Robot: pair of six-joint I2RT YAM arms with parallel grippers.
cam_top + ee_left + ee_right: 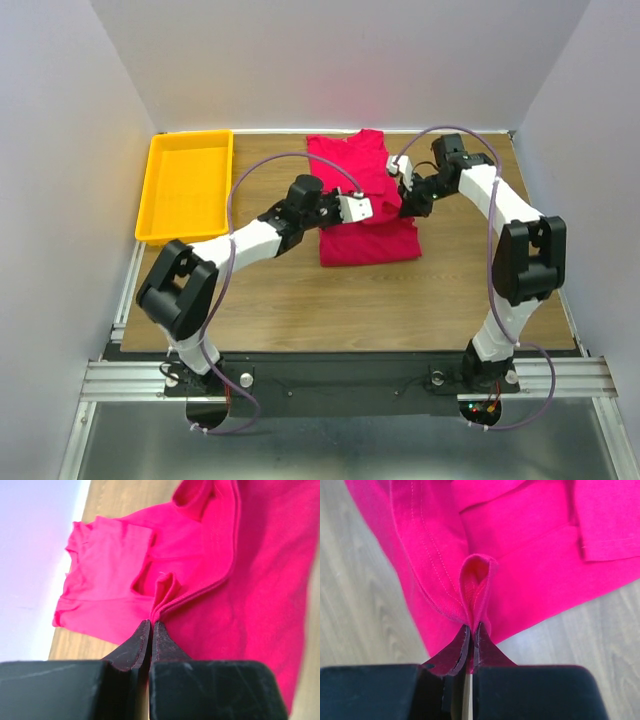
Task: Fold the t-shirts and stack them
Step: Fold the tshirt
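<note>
The crimson t-shirt [368, 242] lies on the wooden table [300, 300], in its middle and toward the far edge. Its near part is a flat rectangle. Its far part reaches toward the back wall, and cloth is bunched and raised between the two where both arms meet it.

The left gripper [151, 622] comes in from the left. Its jaws are pressed together with no gap showing, and a stitched edge of the shirt is pinched at their tips. In the left wrist view, a fold of cloth rises from that pinch, and a short sleeve lies folded over the shirt's body farther off.

The right gripper [472, 626] comes in from the right. Its jaws are likewise closed tight on the shirt, nipping a small upright loop of hemmed cloth with a double line of stitching beside it. Bare wood shows on either side of the cloth in that view.

A yellow plastic tray [188, 190] sits at the far left corner of the table, well apart from the shirt, and its whole floor is in plain sight.
</note>
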